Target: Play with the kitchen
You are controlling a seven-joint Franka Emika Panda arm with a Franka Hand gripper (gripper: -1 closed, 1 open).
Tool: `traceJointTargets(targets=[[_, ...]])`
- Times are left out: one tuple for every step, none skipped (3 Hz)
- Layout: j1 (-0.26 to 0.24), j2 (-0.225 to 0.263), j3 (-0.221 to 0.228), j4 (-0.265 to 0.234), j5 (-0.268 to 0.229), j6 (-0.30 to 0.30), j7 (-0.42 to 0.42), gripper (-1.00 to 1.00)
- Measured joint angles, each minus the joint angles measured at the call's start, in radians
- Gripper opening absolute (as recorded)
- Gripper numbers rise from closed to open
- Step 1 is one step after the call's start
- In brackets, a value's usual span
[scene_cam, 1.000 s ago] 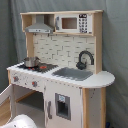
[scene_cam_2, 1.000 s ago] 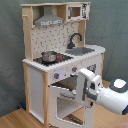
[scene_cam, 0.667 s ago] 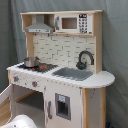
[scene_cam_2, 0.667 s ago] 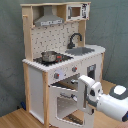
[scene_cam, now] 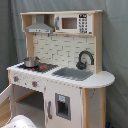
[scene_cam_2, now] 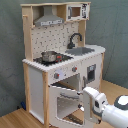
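Observation:
The toy kitchen (scene_cam: 62, 50) (scene_cam_2: 55, 37) stands upright, white panels in a light wood frame, with a grey hood (scene_cam_2: 49, 20), black faucet (scene_cam_2: 75, 39) and sink (scene_cam: 74, 73). Its windowed oven door (scene_cam_2: 66, 102) hangs swung open below the stove. In the second exterior view my white arm comes in from the lower right, and the gripper (scene_cam_2: 83, 104) sits at the door's free edge. In the first exterior view only a white part of the arm (scene_cam: 20, 122) shows at the bottom left.
A small metal pot (scene_cam_2: 49, 56) (scene_cam: 31, 62) sits on the black stovetop. A toy microwave (scene_cam: 75, 23) fills the right part of the top shelf. A cupboard door with a dark window (scene_cam: 62, 106) is closed beside the oven. Wooden floor (scene_cam_2: 15, 120) lies in front, a grey curtain behind.
In the second exterior view my arm has dropped lower beside the open oven door's edge. The kitchen, the pot and the door look much as before.

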Motion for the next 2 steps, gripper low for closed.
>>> traceJointTargets(targets=[[0.043,0.000,0.032,-0.091,0.019,0.016,0.003,1.00],[0.061,0.000,0.087,-0.148,0.085,0.017,0.008,1.00]])
